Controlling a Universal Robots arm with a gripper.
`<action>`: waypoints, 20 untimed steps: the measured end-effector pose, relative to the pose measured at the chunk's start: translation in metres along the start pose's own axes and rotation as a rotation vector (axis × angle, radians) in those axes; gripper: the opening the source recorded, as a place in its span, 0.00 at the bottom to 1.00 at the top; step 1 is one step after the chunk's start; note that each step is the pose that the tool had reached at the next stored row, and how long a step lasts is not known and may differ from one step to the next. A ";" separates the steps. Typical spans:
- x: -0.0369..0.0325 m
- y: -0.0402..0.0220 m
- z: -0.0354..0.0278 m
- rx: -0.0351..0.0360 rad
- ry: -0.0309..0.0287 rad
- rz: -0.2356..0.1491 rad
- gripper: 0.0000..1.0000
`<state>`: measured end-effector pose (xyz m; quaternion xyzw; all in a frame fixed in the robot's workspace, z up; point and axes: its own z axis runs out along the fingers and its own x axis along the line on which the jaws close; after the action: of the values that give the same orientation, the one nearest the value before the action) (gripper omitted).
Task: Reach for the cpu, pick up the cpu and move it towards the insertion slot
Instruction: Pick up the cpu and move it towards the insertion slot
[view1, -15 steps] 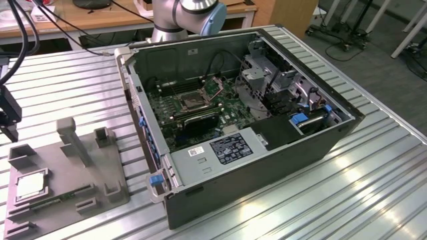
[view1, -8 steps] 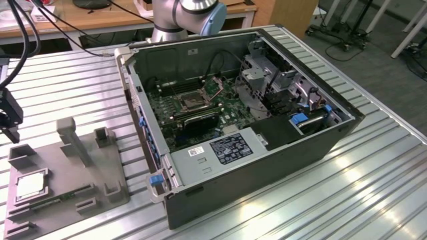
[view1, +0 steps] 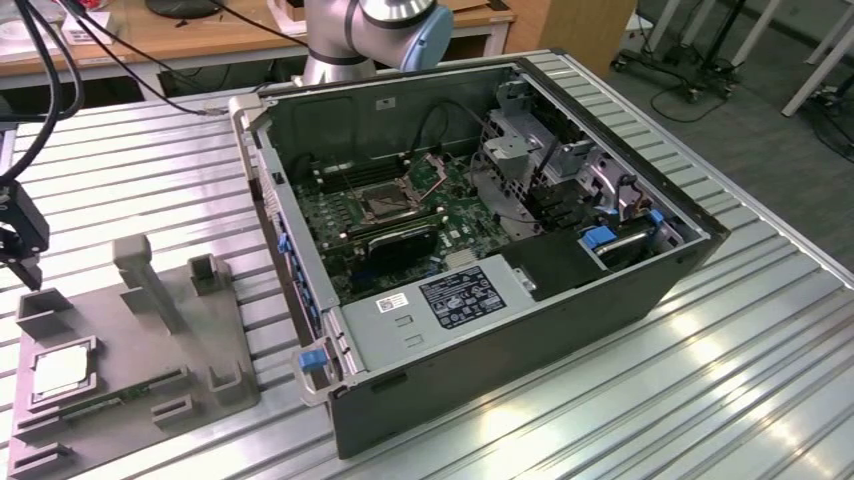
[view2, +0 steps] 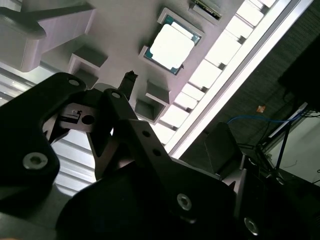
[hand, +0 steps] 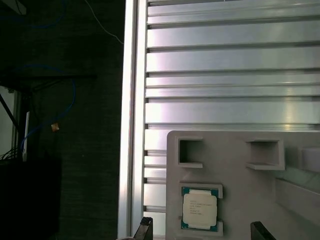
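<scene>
The cpu (view1: 60, 372) lies flat in a square recess of the grey tray (view1: 227, 335) at the exterior view's left, silvery top up. My black gripper (view1: 24, 262) hangs above the tray's far corner, apart from the chip. In the first wrist view the gripper (hand: 203, 232) is open: its two fingertips (hand: 145, 227) stand wide apart with the cpu (hand: 200, 209) between them, lower down. In the second wrist view the cpu (view2: 171, 45) sits beyond one dark fingertip (view2: 129, 78). The insertion slot (view1: 387, 205) sits on the green board inside the open computer case.
The open black computer case (view1: 534, 330) stands on a ribbed aluminium table (view1: 747, 400). A thin green circuit strip (view1: 114, 398) lies on the tray beside the cpu. Upright grey posts (view1: 147, 275) rise from the tray. The table edge (hand: 131, 125) runs close to the tray.
</scene>
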<state>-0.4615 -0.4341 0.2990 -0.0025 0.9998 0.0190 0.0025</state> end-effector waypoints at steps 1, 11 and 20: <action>0.0000 0.0000 0.0006 0.0000 0.0000 0.000 0.83; 0.0001 -0.0002 0.0058 0.0000 0.0002 0.000 0.83; 0.0001 -0.0004 0.0098 0.0001 0.0002 0.000 0.83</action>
<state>-0.4615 -0.4341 0.2892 -0.0026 0.9998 0.0190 0.0024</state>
